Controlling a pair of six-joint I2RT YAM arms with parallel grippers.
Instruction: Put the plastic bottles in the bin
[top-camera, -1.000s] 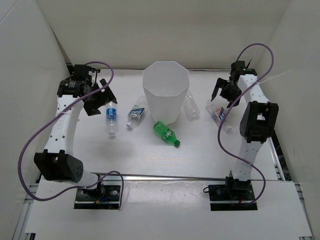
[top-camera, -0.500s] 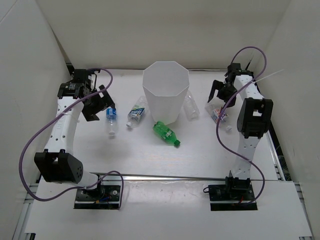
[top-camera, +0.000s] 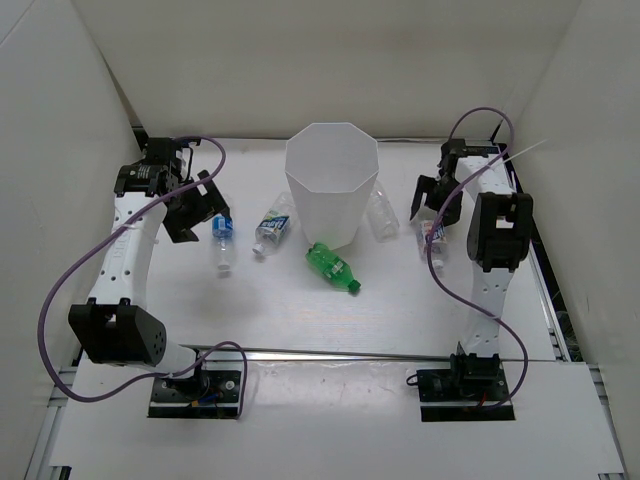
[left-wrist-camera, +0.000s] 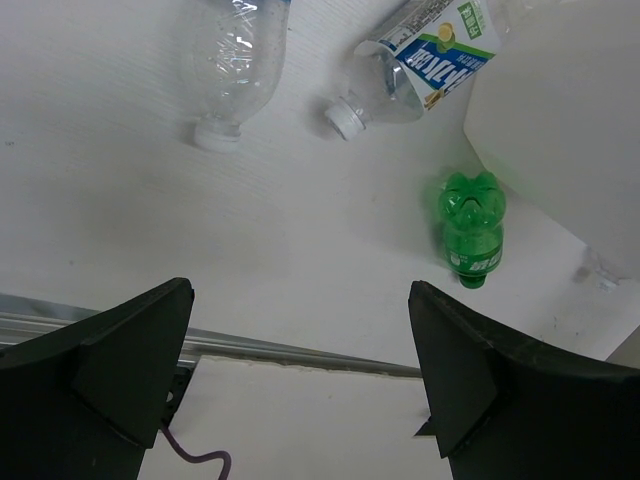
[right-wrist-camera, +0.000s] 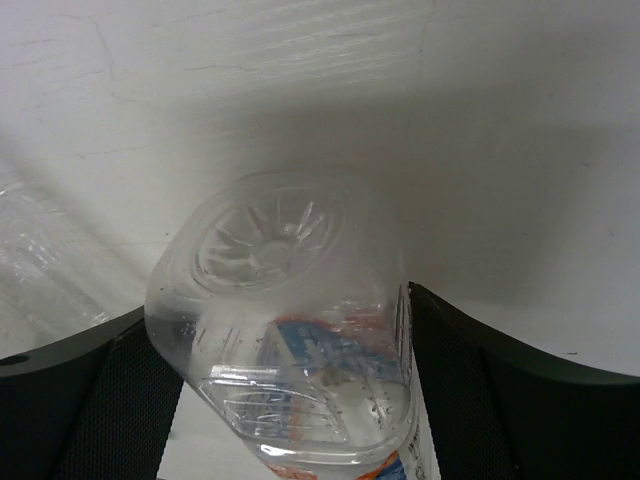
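The white many-sided bin (top-camera: 332, 185) stands upright at the back centre. Several plastic bottles lie around it: two clear ones with blue labels on its left (top-camera: 222, 240) (top-camera: 273, 225), a green one (top-camera: 332, 266) in front, a clear one (top-camera: 381, 215) against its right side, and a labelled one (top-camera: 435, 232) further right. My right gripper (top-camera: 437, 197) is open and straddles that last bottle (right-wrist-camera: 285, 330), a finger (right-wrist-camera: 500, 400) on each side. My left gripper (top-camera: 195, 208) is open and empty, above and left of the leftmost bottle (left-wrist-camera: 235, 70). The green bottle (left-wrist-camera: 472, 230) also shows in the left wrist view.
White walls close the table on the left, back and right. A metal rail (top-camera: 350, 353) runs across the near edge in front of the arm bases. The bin wall (left-wrist-camera: 560, 130) shows at the right of the left wrist view. Purple cables loop off both arms.
My right gripper has moved left and down over the rightmost bottle, jaws now on either side of it. My left gripper dropped slightly toward the leftmost bottle, then held still.
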